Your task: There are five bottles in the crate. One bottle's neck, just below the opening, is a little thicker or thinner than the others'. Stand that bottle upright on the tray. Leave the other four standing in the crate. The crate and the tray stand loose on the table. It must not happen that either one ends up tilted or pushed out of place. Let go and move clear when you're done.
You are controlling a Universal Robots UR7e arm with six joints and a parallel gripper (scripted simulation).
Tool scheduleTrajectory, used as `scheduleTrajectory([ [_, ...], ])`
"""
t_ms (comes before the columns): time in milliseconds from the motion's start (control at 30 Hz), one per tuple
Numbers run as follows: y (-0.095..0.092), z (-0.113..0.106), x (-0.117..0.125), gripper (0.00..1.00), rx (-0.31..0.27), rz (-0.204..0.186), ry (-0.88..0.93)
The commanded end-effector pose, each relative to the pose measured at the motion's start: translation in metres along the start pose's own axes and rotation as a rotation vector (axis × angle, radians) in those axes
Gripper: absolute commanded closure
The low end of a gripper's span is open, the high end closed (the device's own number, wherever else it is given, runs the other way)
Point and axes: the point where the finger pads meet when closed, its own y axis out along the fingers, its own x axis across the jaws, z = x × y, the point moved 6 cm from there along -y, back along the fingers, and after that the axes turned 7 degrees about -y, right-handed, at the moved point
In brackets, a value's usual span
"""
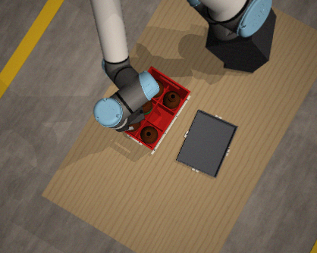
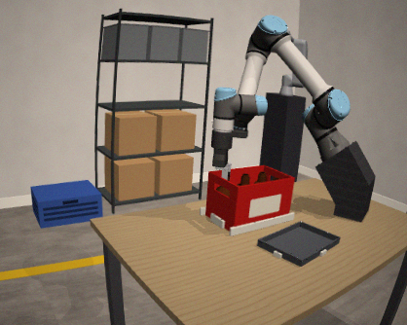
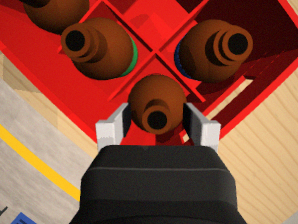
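A red crate [image 1: 158, 110] stands on the wooden table and holds brown bottles in its compartments; it also shows in the side view [image 2: 250, 198]. In the wrist view my gripper [image 3: 156, 113] is open, with one finger on each side of the neck of a brown bottle [image 3: 157, 104] in a corner compartment. The fingers do not grip it. The dark grey tray [image 1: 207, 142] lies empty to the right of the crate.
The arm's black base block [image 1: 242, 42] stands at the table's back edge. A shelf rack with cardboard boxes [image 2: 150, 146] and a blue case [image 2: 66, 202] stand behind the table on the floor.
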Motion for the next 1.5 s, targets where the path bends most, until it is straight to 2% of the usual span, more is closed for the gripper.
scheduleTrajectory([
  [0, -0.0005, -0.0003, 0.0001, 0.0, -0.001, -0.001, 0.0],
  [400, -0.0005, -0.0003, 0.0001, 0.0, -0.001, -0.001, 0.0],
  [433, -0.0005, -0.0003, 0.0001, 1.0, -0.001, -0.001, 0.0],
  [1467, -0.0005, -0.0003, 0.0001, 1.0, -0.001, -0.001, 0.0],
])
